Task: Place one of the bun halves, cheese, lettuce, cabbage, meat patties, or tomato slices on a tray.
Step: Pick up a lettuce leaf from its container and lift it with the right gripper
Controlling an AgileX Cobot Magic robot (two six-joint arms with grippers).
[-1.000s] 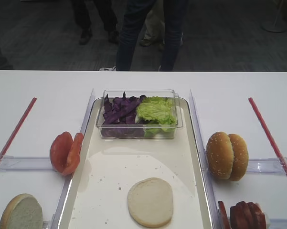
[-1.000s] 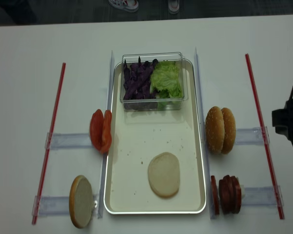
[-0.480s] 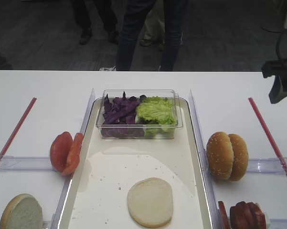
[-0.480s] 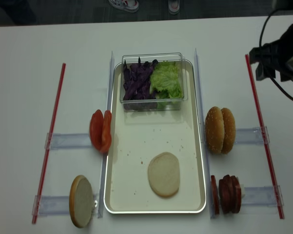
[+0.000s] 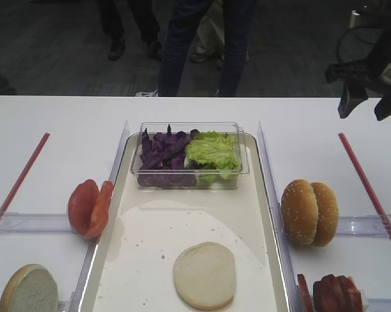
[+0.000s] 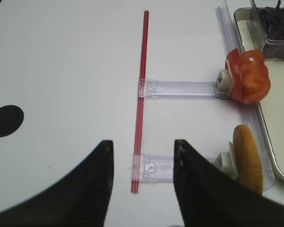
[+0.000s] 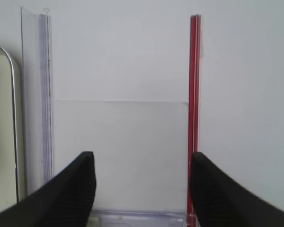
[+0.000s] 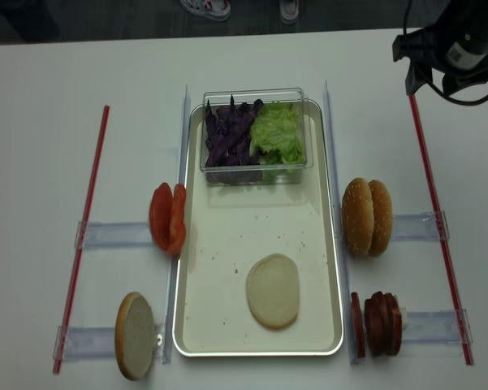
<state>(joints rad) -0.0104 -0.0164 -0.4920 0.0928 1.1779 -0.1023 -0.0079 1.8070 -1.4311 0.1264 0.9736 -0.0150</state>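
Lettuce [image 5: 213,151] in the tub sits at about eight o'clock from the right claw [image 5: 367,104], nearer arm, jaws spread, empty.

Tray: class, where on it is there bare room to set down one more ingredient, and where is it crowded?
On the tray, bare room lies between the clear tub and the flat bun half, plus left of that bun. The far end is crowded by the tub.

The dark reddish-brown round meat patties [image 5: 330,294] are cut off by the bottom edge at five o'clock. The pale-faced bun half [image 5: 29,288] at seven o'clock loses its lower part likewise. The black left gripper [image 6: 142,187] shows only its fingers.
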